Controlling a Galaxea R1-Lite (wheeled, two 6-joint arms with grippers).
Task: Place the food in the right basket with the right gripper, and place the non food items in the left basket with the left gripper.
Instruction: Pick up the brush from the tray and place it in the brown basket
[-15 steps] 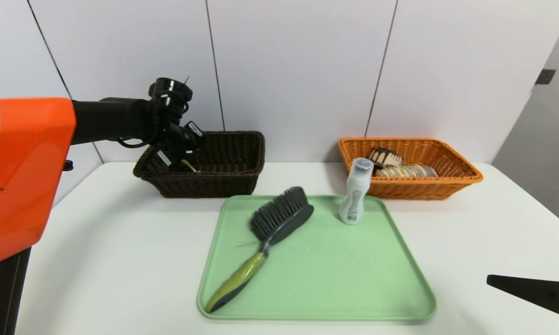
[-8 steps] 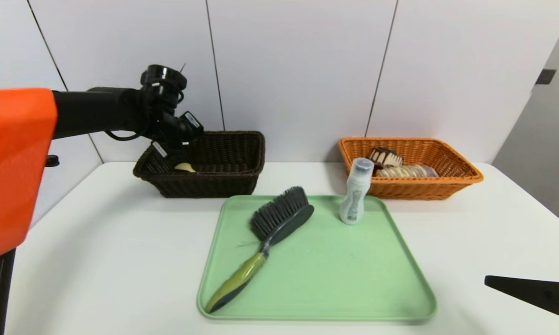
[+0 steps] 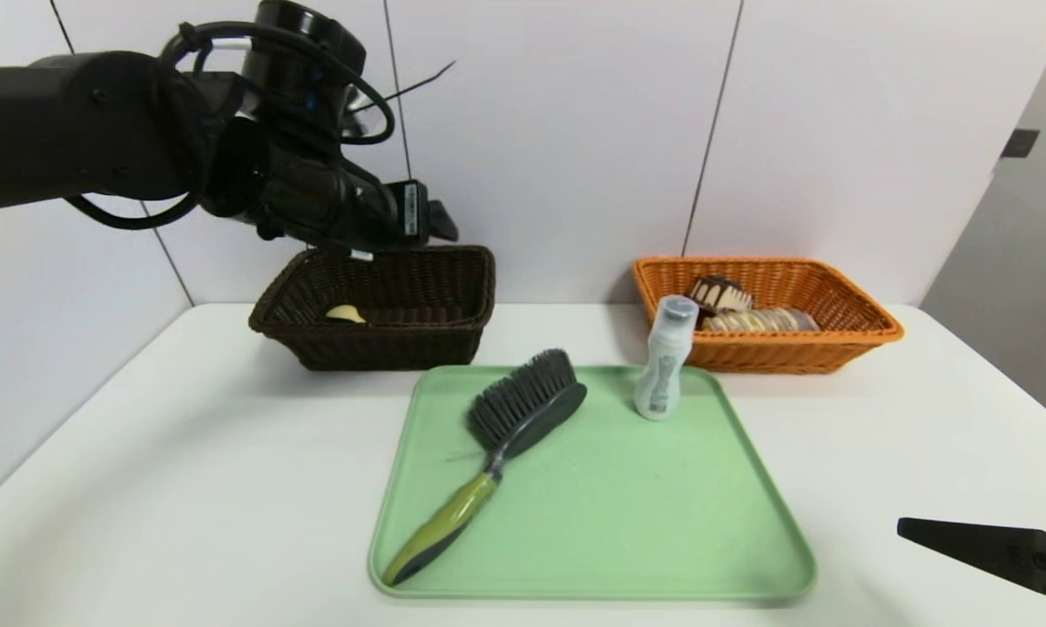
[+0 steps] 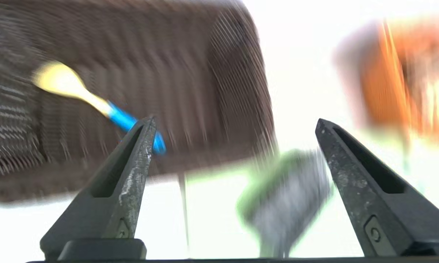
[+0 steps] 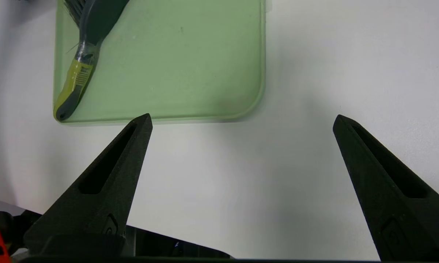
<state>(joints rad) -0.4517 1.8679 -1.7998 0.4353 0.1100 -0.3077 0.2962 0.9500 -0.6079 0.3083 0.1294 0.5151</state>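
My left gripper (image 3: 431, 225) (image 4: 235, 120) hovers open and empty above the dark brown left basket (image 3: 401, 348) (image 4: 204, 54). The yellow spoon with its blue handle (image 3: 346, 313) (image 4: 62, 82) lies inside that basket. A grey-bristled brush (image 3: 523, 409) (image 4: 288, 197) (image 5: 95, 22) lies on the green tray (image 3: 644, 522) (image 5: 186, 73), and the white bottle (image 3: 664, 357) stands at the tray's far edge. The cake wedge (image 3: 719, 293) and the braided loaf (image 3: 762, 320) rest in the orange right basket (image 3: 784, 357) (image 4: 387, 91). Low at the near right, my right gripper (image 3: 923, 531) (image 5: 242, 116) is open over bare table.
Both baskets stand at the back of the white table against the wall, with a gap between them. The tray fills the middle. The table's near edge shows under the right gripper in the right wrist view.
The left gripper opened and let the spoon drop into the dark basket. It then rose and swung toward the middle. The right arm barely moved.
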